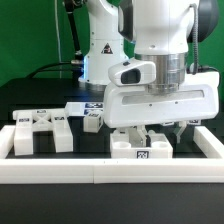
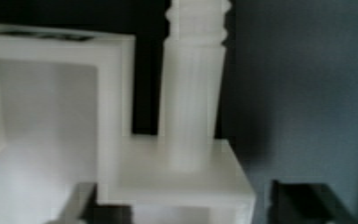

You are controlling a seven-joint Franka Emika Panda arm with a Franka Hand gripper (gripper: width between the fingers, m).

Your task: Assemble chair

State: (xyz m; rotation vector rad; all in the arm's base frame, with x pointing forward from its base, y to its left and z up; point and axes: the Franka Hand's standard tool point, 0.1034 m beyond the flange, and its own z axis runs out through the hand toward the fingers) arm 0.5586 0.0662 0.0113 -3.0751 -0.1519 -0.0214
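Fig.: Chair piece, a white block w/ marker tag on its front, stands on the black bench just behind the front border rail, approx. mid-frame in the exterior view. Wrist view: a turned post runs out flat from the block. Tool sits directly over it, fingers astride the block, jaws partway in. Cannot tell whether they grip it. Other chair parts lie apart, toward the exterior view's left.

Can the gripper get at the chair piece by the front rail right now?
Likely yes: the gripper sits right over the piece, fingers either side of its base, the piece between them.
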